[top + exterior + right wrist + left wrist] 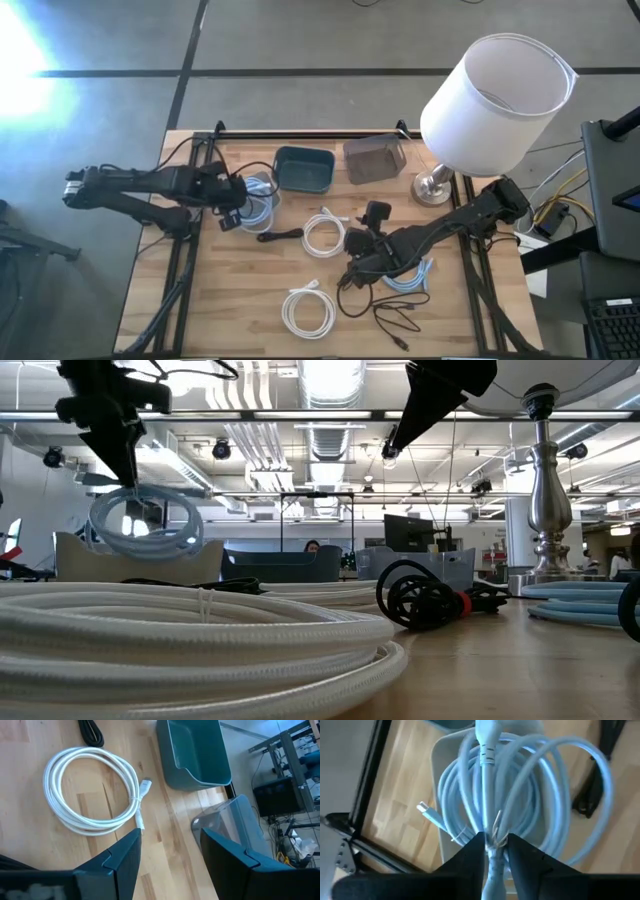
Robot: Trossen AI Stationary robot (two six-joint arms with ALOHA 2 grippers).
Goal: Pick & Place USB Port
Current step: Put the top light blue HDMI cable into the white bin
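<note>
My left gripper [236, 212] is shut on a coiled light-blue USB cable [520, 780]. In the low view the coil [146, 526] hangs below the gripper [127, 470], clear of the table. It hangs over a pale bin [266, 208] near the table's left side. The cable's metal plug [423, 808] sticks out of the coil. My right gripper [170, 855] is open and touches nothing. It hovers over the table's middle [358, 262], near a white coiled cable [92, 790]. My left gripper pinches the blue coil between its two fingers [470, 857] at the bunched strands by the wire tie [494, 832]. It comes from above, pointing down. The coil hangs upright below the fingers, lifted clear, with its lower loops [530, 750] over the pale bin.
A teal bin [305, 168] and a clear bin [375, 158] stand at the far side, with a lamp [490, 95] to their right. Two white coils [322, 232] [308, 310], black cables [280, 236] [395, 315] and another blue cable [410, 280] lie on the wood.
</note>
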